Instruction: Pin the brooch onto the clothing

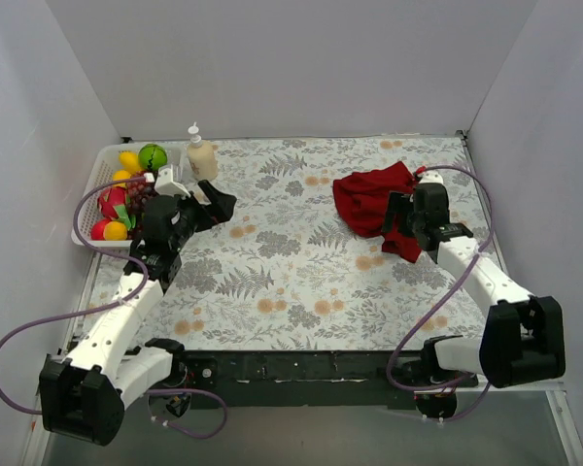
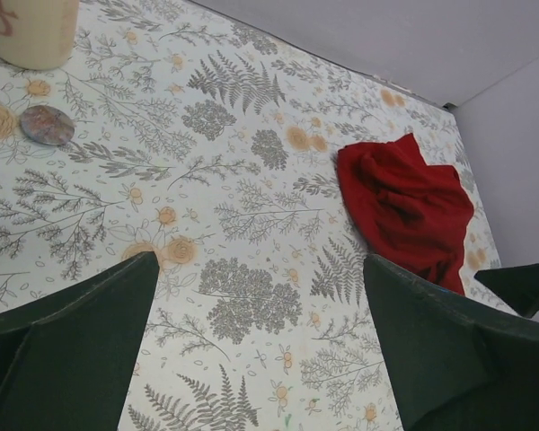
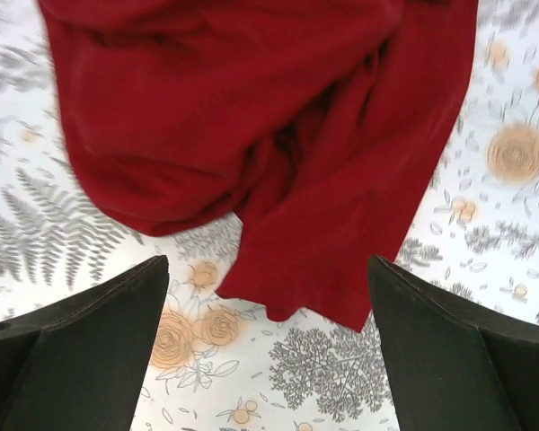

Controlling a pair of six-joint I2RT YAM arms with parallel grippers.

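Note:
The dark red T-shirt (image 1: 367, 199) lies crumpled at the back right of the floral cloth. It also shows in the left wrist view (image 2: 404, 202) and fills the top of the right wrist view (image 3: 251, 108). The brooch (image 2: 47, 125), a small round silvery disc, lies on the cloth just in front of the bottle; I cannot make it out in the top view. My left gripper (image 1: 217, 205) (image 2: 259, 260) is open and empty, above bare cloth to the right of the brooch. My right gripper (image 1: 398, 219) (image 3: 268, 262) is open and empty, well above the shirt's near hem.
A cream pump bottle (image 1: 201, 155) (image 2: 29, 31) stands at the back left. A white basket (image 1: 89, 189) of toy fruit sits at the left edge. White walls enclose the table on three sides.

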